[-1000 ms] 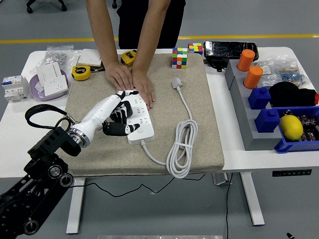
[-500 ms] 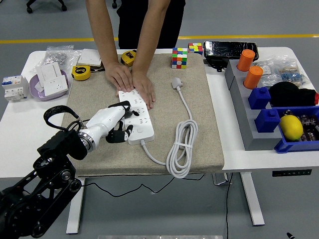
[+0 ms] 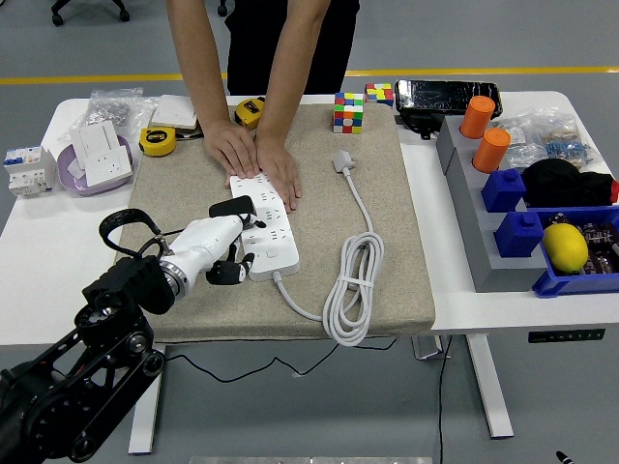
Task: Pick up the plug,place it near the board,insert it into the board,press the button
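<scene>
The left hand (image 3: 224,249) lies with fingers curled, holding a black plug, against the near left end of the white power strip (image 3: 266,227); a person's hands (image 3: 253,159) press flat on its far end. The strip's own plug (image 3: 343,161) lies loose on the beige mat (image 3: 387,242), right of the strip, its cable (image 3: 350,290) coiled nearby; no writing is readable.
</scene>
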You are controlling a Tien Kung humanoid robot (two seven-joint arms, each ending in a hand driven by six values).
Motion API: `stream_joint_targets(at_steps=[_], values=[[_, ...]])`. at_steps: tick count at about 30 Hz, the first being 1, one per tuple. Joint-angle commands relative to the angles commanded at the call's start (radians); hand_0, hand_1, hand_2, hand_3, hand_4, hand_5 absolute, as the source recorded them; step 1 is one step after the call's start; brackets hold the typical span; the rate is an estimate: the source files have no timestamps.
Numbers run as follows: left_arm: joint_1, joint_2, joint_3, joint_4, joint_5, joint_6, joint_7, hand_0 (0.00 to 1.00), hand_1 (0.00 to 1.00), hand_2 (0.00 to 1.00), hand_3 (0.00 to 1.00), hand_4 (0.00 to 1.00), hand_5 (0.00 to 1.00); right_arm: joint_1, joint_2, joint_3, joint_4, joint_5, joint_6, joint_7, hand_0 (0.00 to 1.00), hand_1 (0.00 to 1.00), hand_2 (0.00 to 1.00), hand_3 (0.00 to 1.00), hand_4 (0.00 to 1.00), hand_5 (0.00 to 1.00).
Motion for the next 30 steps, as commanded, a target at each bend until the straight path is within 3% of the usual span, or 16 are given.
stream_joint_targets(at_steps=[8, 12, 30], values=[[0.001, -0.002, 0.001, 0.006, -0.004, -0.01, 0.003, 0.177, 0.023, 0.158, 0.828, 0.487, 0.002, 0.0, 0.0, 0.001, 0.0, 0.0, 0.0, 0.001, 0.826, 0.758, 0.751, 0.782, 0.998, 0.964], [0.001, 0.001, 0.009, 0.011, -0.044, -0.039, 0.014, 0.177, 0.023, 0.158, 0.828, 0.487, 0.002, 0.0, 0.0, 0.0, 0.0, 0.0, 0.0, 0.001, 0.826, 0.758, 0.751, 0.782, 0.998, 0.964], [0.005, 0.008, 0.037, 0.032, -0.078, -0.043, 0.011, 0.18, 0.025, 0.159, 0.833, 0.486, 0.002, -0.003, 0.0, -0.003, 0.0, -0.002, 0.001, 0.001, 0.826, 0.758, 0.751, 0.782, 0.998, 0.965]])
